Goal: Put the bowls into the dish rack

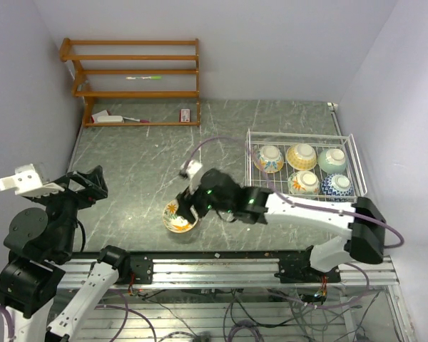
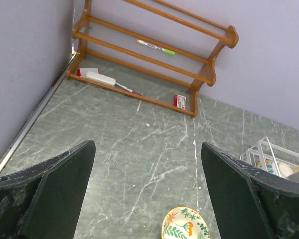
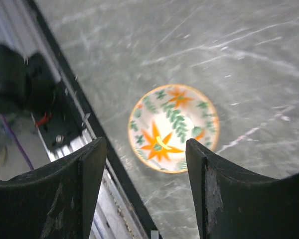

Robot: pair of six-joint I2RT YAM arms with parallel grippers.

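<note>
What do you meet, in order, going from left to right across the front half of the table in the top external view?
left gripper → floral bowl → dish rack. The right gripper overlaps the bowl, so it is left out.

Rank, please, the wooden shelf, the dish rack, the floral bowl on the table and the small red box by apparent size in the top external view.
1. wooden shelf, only slightly ahead, though farther away
2. dish rack
3. floral bowl, partly hidden
4. small red box
</note>
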